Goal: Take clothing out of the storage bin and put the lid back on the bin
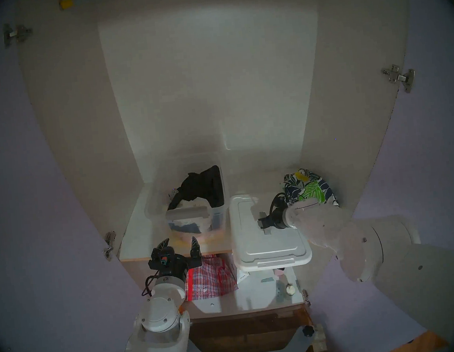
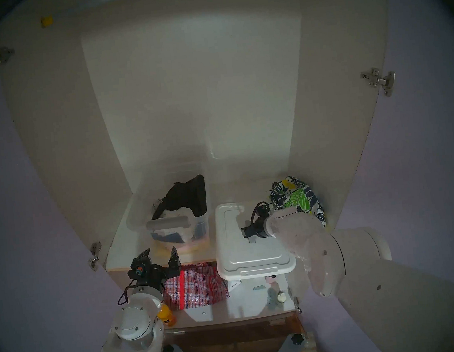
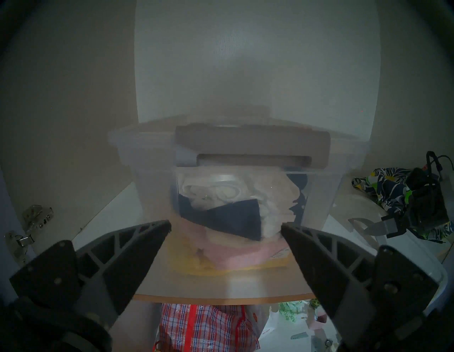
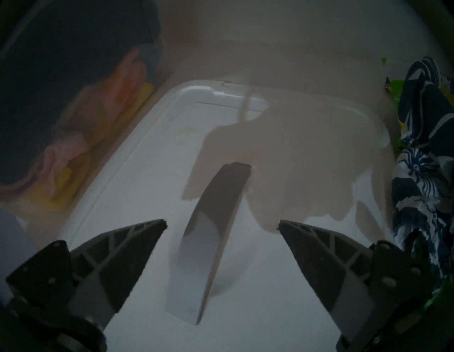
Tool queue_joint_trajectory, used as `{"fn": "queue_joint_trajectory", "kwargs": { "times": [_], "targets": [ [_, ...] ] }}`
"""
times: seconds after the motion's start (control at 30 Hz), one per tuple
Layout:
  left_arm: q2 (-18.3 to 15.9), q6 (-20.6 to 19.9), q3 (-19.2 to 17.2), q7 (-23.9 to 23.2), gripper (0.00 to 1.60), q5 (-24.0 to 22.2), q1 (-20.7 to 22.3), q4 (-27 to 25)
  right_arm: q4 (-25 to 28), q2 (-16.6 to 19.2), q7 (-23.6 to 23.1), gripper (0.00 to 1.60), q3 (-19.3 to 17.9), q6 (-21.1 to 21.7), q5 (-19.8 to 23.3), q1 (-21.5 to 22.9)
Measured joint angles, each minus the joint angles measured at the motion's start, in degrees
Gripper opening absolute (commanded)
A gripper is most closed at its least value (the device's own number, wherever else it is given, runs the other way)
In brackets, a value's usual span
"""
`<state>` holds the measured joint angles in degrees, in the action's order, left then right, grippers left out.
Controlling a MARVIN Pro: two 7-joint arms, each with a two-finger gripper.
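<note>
While the leaf-print garment (image 1: 310,189) lies bunched at the back right corner of the shelf (image 1: 135,235), navy and white with green patches and a yellow flower, it is out of the bin (image 1: 154,203). The clear bin stands on the shelf's left half, uncovered, its grey handle facing the front edge. Inside it a black garment (image 1: 202,186) is draped over pale, pink and yellow folded cloth. The white lid (image 1: 268,246) rests flat just right of the bin, overhanging the front edge. The right gripper (image 4: 222,225) hovers over the lid's grey strip handle (image 4: 211,245), jaws wide apart with the strip between them. The left gripper (image 1: 181,245) sits at the front edge before the bin, spread wide, holding nothing. Below, a red checked bag (image 1: 211,279) lies on the lower shelf.
</note>
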<state>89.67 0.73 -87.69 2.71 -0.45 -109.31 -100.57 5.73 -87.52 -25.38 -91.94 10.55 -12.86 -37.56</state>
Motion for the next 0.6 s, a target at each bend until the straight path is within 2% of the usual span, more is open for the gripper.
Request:
{"fn": "queue_joint_trajectory", "kwargs": {
  "times": [0.03,0.07,0.1,0.13,0.17,0.2,0.37,0.6],
  "targets": [
    [0.0,0.0,0.0,0.0,1.6,0.0,0.0,0.0,0.0,-0.2,0.3,0.67,0.0,-0.4,0.0,-0.3],
    [0.0,0.0,0.0,0.0,1.6,0.0,0.0,0.0,0.0,-0.4,0.5,0.65,0.0,-0.7,0.0,-0.5],
    [0.0,0.0,0.0,0.0,1.6,0.0,0.0,0.0,0.1,-0.6,0.9,0.43,0.0,-1.1,0.0,-0.8],
    [0.0,0.0,0.0,0.1,1.6,0.0,0.0,0.1,0.1,-0.8,1.2,0.43,0.0,-1.5,0.0,-1.0],
    [0.0,0.0,0.0,0.1,1.6,0.0,0.1,0.1,0.2,-0.9,1.7,0.09,-0.1,-2.1,0.0,-1.2],
    [0.0,0.0,0.0,0.1,1.6,0.0,0.1,0.1,0.5,-1.1,2.6,0.0,-0.2,-3.1,0.0,-1.6],
    [0.0,0.0,0.1,0.1,1.6,0.0,0.1,0.1,1.1,-1.4,5.1,0.0,-0.5,-5.3,0.0,-2.2],
    [0.0,0.0,0.1,0.2,1.6,0.0,0.2,0.2,2.8,-1.7,10.8,0.0,-2.0,-9.0,0.7,-2.5]
  ]
}}
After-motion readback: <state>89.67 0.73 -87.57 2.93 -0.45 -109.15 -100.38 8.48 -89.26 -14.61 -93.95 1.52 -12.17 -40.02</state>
